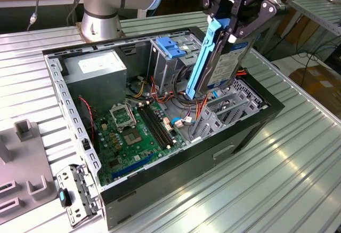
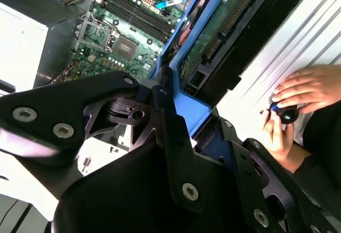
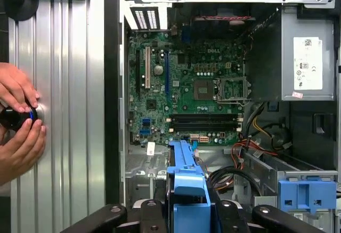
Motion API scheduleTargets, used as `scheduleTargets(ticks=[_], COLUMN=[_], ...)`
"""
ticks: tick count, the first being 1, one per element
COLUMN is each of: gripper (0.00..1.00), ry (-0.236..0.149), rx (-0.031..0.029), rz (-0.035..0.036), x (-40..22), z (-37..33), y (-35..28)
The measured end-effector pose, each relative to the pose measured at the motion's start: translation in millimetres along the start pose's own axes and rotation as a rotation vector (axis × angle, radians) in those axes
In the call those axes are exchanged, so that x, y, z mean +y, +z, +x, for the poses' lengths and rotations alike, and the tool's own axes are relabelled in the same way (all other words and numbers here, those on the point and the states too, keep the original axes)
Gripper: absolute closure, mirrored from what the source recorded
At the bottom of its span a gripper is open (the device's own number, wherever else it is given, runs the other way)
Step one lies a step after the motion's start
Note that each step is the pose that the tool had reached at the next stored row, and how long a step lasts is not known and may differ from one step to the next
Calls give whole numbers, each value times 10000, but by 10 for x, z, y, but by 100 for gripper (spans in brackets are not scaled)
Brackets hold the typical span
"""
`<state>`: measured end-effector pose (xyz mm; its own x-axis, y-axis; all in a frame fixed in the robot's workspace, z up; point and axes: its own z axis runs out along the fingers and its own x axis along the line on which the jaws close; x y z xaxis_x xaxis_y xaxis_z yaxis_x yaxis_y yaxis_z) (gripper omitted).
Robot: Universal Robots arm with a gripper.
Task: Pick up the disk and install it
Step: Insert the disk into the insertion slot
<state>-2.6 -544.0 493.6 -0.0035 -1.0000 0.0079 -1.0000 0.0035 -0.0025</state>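
Exterior view, nearest first: low at the exterior view's left, a grey fixture block (image 1: 21, 158) sits on the ribbed metal table (image 1: 256, 190). Just beside it lies a small metal bracket (image 1: 80, 190) with a dark clip. Behind them stands the computer case (image 1: 186, 163), its open side up, with the green motherboard (image 1: 133, 131) on its floor.

Deeper in, toward the exterior view's right, the disk (image 1: 221, 65) hangs over the case's drive bay, tilted steeply and almost on end. Its blue side rail (image 1: 202, 57) faces the camera and its lower end hangs above the cables (image 1: 181, 83). Whether it touches the bay's metal, I cannot tell. At the top of the frame the gripper (image 1: 234, 25) is clenched on the disk's upper end, a black finger on either side.

Beyond the disk a blue latch plate (image 1: 169, 46) sits on the drive cage. The grey power-supply box (image 1: 98, 67) fills the case's far corner on the exterior view's left. Farthest back stands the arm's silver base (image 1: 104, 9).

In the second wrist view the disk's green circuit-board face shows between the blue rails, running away from the black gripper body toward the motherboard. In both wrist views a person's hands (image 2: 306, 91) rest on the table outside the case wall, closed around a small black knob (image 2: 286, 115).
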Motion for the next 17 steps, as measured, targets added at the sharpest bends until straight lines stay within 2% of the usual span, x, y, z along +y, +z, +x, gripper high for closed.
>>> scheduleTargets(ticks=[5,8,14,17], gripper=[63,63,63,63], ry=[0,0,1,0], rx=[16,17,21,18], rz=[0,1,0,1], x=[-57,-129,-352,-443], z=[83,103,122,137], y=[29,46,77,104])
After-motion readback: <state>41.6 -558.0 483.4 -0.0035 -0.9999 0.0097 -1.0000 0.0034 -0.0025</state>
